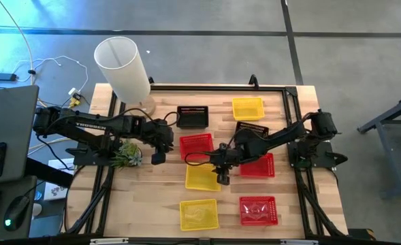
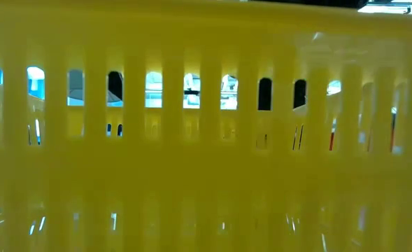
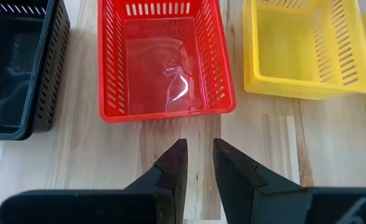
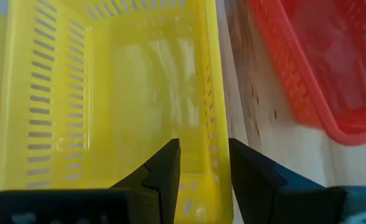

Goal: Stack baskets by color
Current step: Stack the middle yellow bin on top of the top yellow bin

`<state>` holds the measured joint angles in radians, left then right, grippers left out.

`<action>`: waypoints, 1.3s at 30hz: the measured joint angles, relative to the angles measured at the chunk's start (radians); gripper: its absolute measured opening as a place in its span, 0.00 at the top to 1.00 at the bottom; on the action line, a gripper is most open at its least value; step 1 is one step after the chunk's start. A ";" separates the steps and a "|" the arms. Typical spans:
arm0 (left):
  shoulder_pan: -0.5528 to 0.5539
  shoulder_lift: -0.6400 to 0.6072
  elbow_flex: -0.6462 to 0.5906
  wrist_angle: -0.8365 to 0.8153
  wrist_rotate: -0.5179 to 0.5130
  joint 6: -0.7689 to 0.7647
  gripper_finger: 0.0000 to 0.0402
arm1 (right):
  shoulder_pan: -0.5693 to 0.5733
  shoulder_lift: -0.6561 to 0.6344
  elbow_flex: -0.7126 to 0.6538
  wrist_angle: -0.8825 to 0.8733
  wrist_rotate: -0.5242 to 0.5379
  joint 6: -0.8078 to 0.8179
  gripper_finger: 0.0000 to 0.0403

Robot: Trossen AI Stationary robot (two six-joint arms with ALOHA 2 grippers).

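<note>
While the right gripper point(image 4: 202, 163) straddles the yellow basket point(image 4: 108, 93) rim – fingers apart – left gripper point(image 3: 199, 163) hangs slightly parted

Even, bright light falls on the bench point(image 1: 159, 197) from overhead, leaving only short soft shadows beside the baskets and arms. In the low view a yellow basket point(image 2: 206, 154) pressed close to the lens fills the picture, blurred and glowing, with pale daylight showing through its slots. Glare streaks the glossy floor of the red basket point(image 3: 167, 68) in the left wrist view, and the near yellow basket point(image 4: 114, 99) in the right wrist view looks soft and hazy.
</note>
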<state>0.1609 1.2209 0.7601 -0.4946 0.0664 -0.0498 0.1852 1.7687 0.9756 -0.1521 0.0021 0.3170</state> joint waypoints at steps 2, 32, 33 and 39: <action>0.000 0.000 0.000 0.000 0.000 0.000 0.84 | -0.001 0.000 0.000 -0.002 -0.004 0.000 0.74; 0.000 0.000 0.000 -0.001 0.000 0.000 0.84 | -0.002 -0.284 -0.001 -0.259 0.098 -0.077 1.00; 0.000 0.000 0.000 -0.001 0.000 0.000 0.84 | -0.004 -0.308 -0.001 -0.278 0.116 -0.093 1.00; 0.000 0.000 0.000 -0.001 0.000 0.000 0.84 | -0.051 -0.462 -0.001 -0.339 0.210 -0.211 1.00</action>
<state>0.1610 1.2213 0.7602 -0.4960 0.0662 -0.0495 0.1344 1.3063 0.9749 -0.4912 0.2124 0.1059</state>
